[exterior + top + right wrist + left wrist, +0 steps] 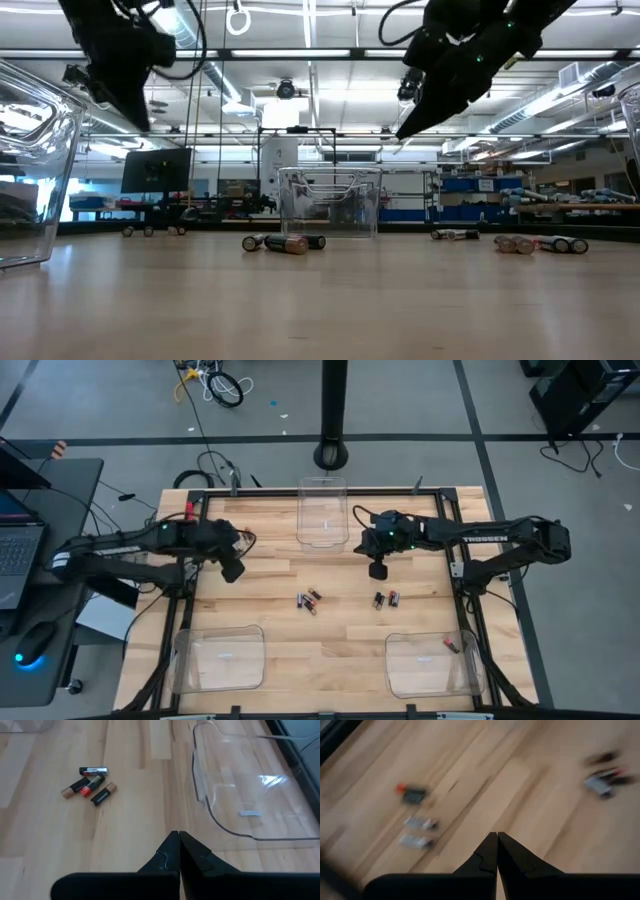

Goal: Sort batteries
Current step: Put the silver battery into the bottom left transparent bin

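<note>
Both pincers hang above the desk, fingers pressed shut and holding nothing: the left pincer (233, 572) at the far left, the right pincer (379, 571) far of centre. The small black and silvery cylindrical batteries (308, 600) lie loose about the desk in several clusters, one in the near right clear plastic bin (430, 664). Judged next: open fully, descend squarely over one cell, avoid its neighbours. The pale wooden plank desk (330, 635) stands on grey flooring; cables beyond.
</note>
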`<state>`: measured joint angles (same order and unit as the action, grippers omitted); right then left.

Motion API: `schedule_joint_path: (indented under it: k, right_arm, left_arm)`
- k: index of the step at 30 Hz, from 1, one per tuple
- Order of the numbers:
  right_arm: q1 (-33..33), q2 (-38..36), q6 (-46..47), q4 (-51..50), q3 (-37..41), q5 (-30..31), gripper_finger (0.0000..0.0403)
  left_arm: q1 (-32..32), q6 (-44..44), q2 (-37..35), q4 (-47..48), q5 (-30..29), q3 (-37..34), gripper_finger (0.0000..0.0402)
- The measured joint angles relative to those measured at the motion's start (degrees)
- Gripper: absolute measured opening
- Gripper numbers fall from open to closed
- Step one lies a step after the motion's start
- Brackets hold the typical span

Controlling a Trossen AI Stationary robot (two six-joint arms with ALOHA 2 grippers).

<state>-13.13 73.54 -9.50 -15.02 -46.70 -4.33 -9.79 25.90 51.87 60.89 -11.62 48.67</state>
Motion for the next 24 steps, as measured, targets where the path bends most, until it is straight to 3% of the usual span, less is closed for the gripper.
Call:
schedule_joint_path:
  k: [6,10,17,24]
  right_arm:
    - [1.08,-0.59,-1.14,-0.58,0.00,0.22,0.0007]
    - [1.08,-0.59,-1.89,-1.09,0.00,0.23,0.0008]
    - [1.02,-0.59,-3.27,-1.43,0.00,0.27,0.0008]
    - [1.02,-0.59,-3.64,-1.71,0.00,0.27,0.0009]
  left_arm:
    - [-3.91,-0.85,6.19,9.56,0.53,-0.66,0.0017]
    - [-10.68,-6.45,7.19,7.78,1.81,-1.20,0.0017]
    - [-26.14,-17.31,9.18,4.41,10.18,-1.23,0.0006]
    - [-29.21,-31.27,13.97,3.54,10.44,-1.25,0.0031]
